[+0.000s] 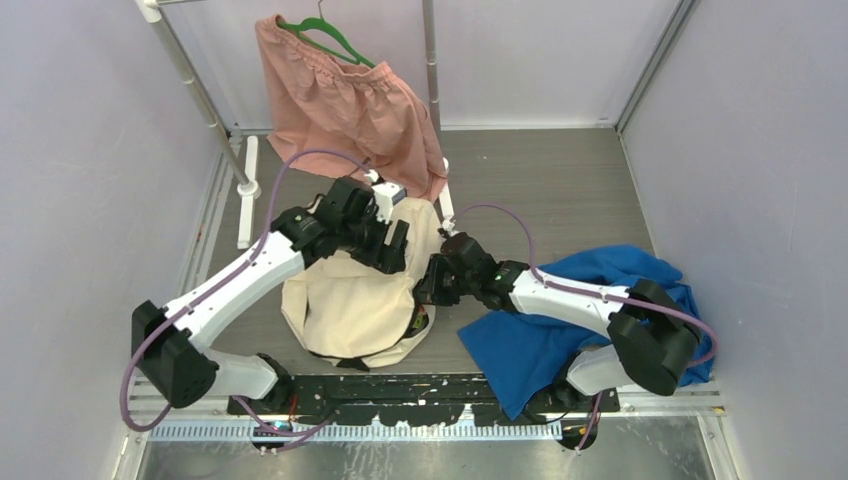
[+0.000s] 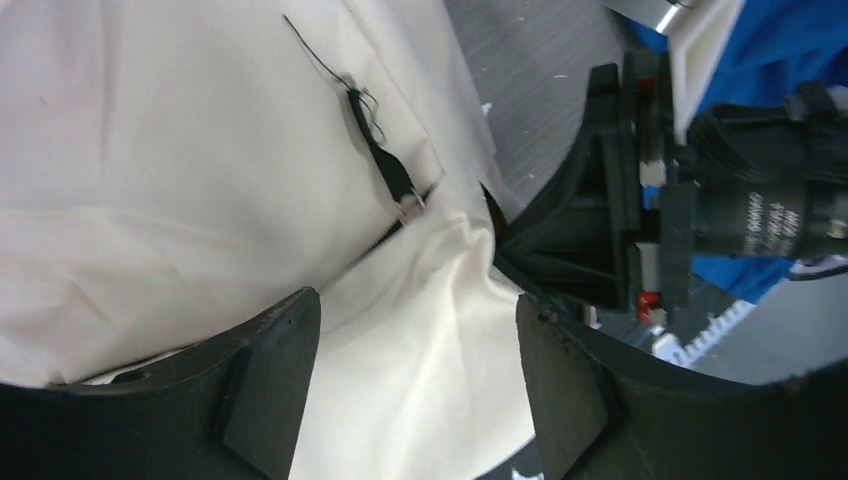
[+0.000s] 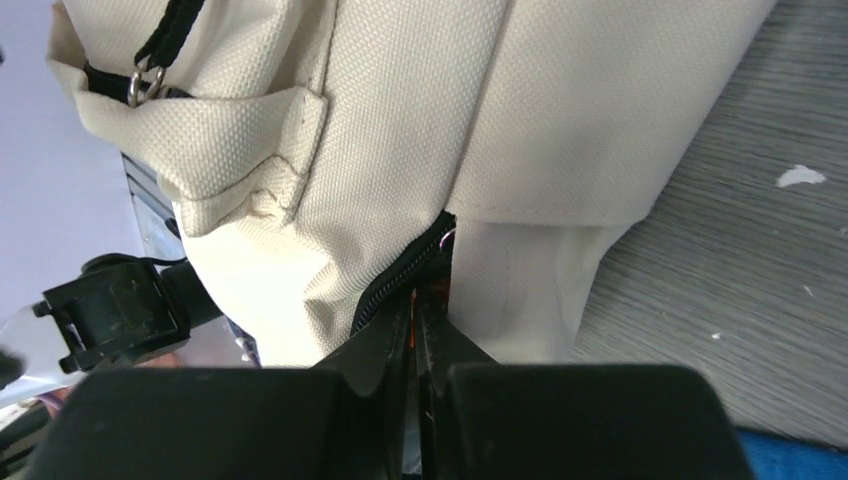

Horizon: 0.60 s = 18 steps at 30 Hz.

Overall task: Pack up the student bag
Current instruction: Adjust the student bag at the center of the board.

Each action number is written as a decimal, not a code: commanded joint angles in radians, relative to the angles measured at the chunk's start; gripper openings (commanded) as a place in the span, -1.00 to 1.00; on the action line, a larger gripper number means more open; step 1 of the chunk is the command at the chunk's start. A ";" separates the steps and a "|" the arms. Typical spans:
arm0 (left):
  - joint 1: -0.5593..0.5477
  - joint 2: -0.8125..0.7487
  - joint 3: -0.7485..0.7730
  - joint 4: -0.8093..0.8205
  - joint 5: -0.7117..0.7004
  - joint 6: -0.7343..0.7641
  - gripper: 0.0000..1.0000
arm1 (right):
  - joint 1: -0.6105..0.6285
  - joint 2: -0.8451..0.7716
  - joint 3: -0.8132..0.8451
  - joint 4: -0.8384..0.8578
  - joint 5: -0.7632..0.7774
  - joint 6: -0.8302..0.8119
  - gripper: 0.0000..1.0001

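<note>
1. The student bag (image 1: pixel 345 300), a large soft cream backpack of coarse woven canvas, lay slumped on the table (image 1: pixel 560 190) between the 2 arms. Packing seemed to be at a late stage.
2. The blue cloth (image 1: pixel 560 330), limp and crumpled, lay outside the bag, just beside it.
3. The left gripper (image 2: pixel 415 360) hung over the bag, jaws apart and empty.
4. The right gripper (image 3: pixel 415 330) had its jaws together, pinching the bag's edge at the black toothed zipper (image 3: pixel 400 285).
</note>
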 commanded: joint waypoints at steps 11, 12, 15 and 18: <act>-0.284 -0.158 -0.181 0.120 -0.192 -0.432 0.34 | -0.064 -0.256 0.062 -0.296 0.175 -0.198 -0.70; -0.305 -0.147 -0.185 0.127 -0.231 -0.460 0.34 | -0.066 -0.252 0.062 -0.303 0.179 -0.197 -0.70; -0.361 -0.115 -0.184 0.146 -0.347 -0.536 0.32 | -0.091 -0.267 0.049 -0.323 0.237 -0.180 -0.70; -0.423 -0.068 -0.173 0.148 -0.479 -0.598 0.32 | -0.142 -0.317 0.019 -0.341 0.268 -0.164 -0.66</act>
